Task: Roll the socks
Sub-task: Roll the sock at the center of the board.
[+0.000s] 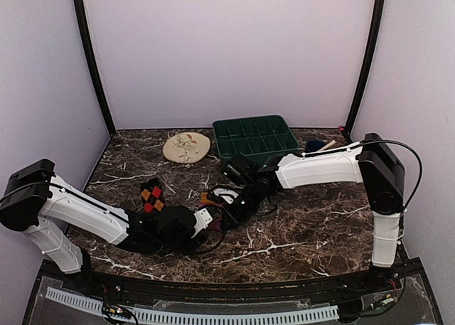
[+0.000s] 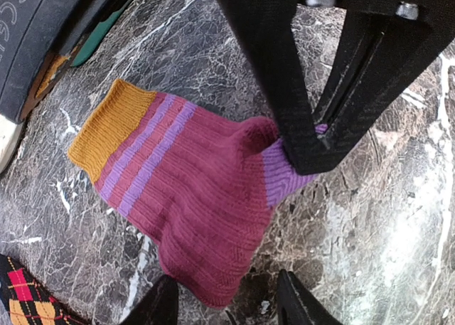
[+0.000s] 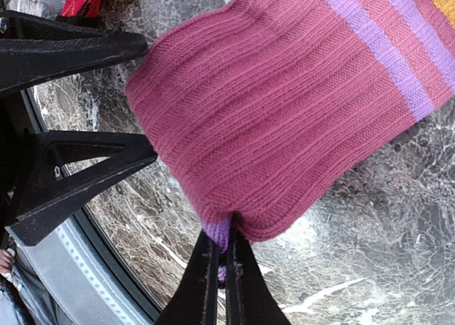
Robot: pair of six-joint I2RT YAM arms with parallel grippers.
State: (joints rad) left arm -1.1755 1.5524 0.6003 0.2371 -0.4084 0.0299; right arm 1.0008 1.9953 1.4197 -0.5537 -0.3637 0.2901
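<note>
Two socks (image 2: 192,197); one plate (image 1: 186,147); one tray (image 1: 249,120)

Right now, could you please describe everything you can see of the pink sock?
The pink sock is soft ribbed knit: magenta body, lilac stripes, mustard cuff, purple toe. It lies flattened on the marble table, slightly bunched at the toe, which the right hand pinches shut. The open left hand straddles one edge; whether it touches is unclear.

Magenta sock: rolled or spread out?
Spread, not rolled: magenta sock lies mostly flat on the table, orange cuff flat; only the purple toe is bunched, pinched in the right pincer.
</note>
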